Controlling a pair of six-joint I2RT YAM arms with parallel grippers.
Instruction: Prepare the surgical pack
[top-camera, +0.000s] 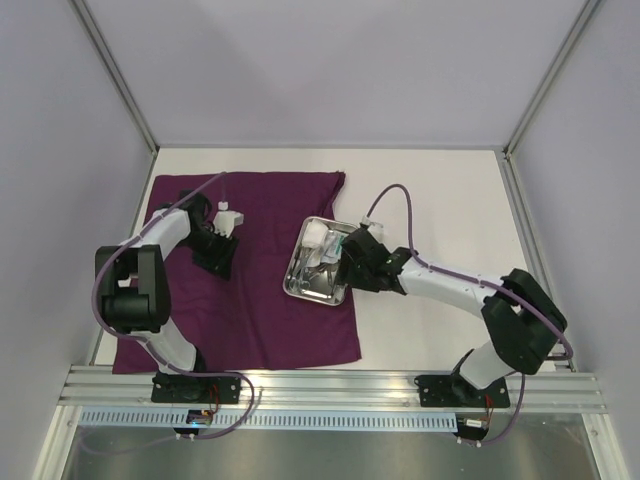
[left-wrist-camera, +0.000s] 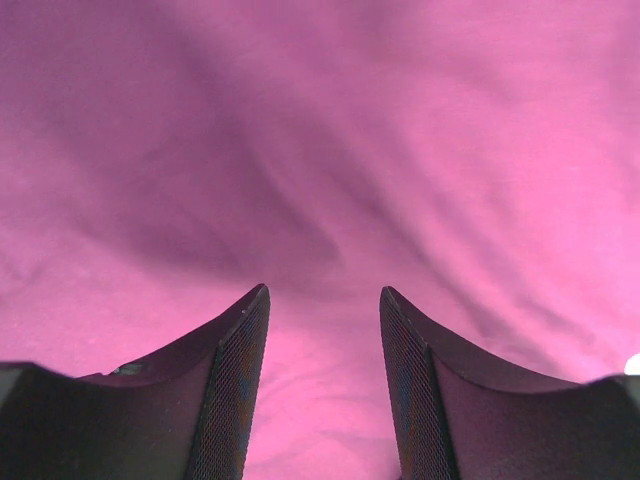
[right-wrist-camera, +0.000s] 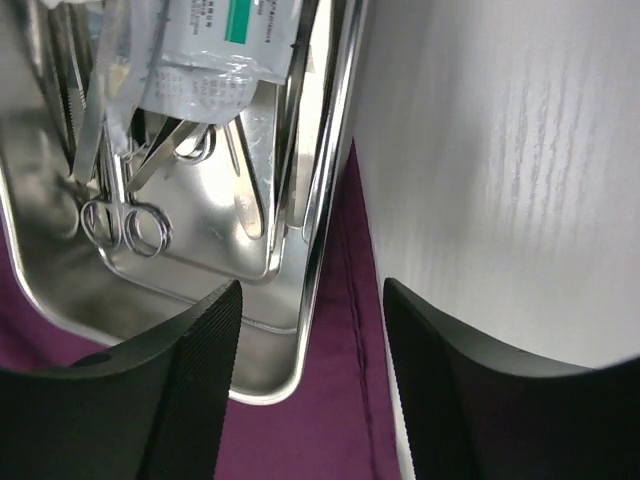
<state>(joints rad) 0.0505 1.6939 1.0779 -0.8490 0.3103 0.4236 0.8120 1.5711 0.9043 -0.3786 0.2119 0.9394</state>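
The deep-purple cloth (top-camera: 250, 310) lies spread over the left and middle of the table. The shiny steel tray (top-camera: 300, 285) sits at the cloth's right edge. It holds scissors (right-wrist-camera: 125, 225), a clear packet with a green label (right-wrist-camera: 215, 45) and white gauze (top-camera: 316, 233). My right gripper (top-camera: 346, 262) hangs just above the tray's right rim (right-wrist-camera: 322, 200). It is open and its jaws straddle the rim and a strip of cloth (right-wrist-camera: 345, 400) without touching either. Over the cloth's left half, my left gripper (top-camera: 215, 256) is open with only wrinkled purple cloth (left-wrist-camera: 320, 150) between its fingers.
Bare white table (top-camera: 440, 210) lies right of the tray and shows beside the cloth hem (right-wrist-camera: 500, 150). Pale enclosure walls with metal posts (top-camera: 120, 80) stand on three sides. An aluminium rail (top-camera: 330, 385) carrying both arm bases runs along the near edge.
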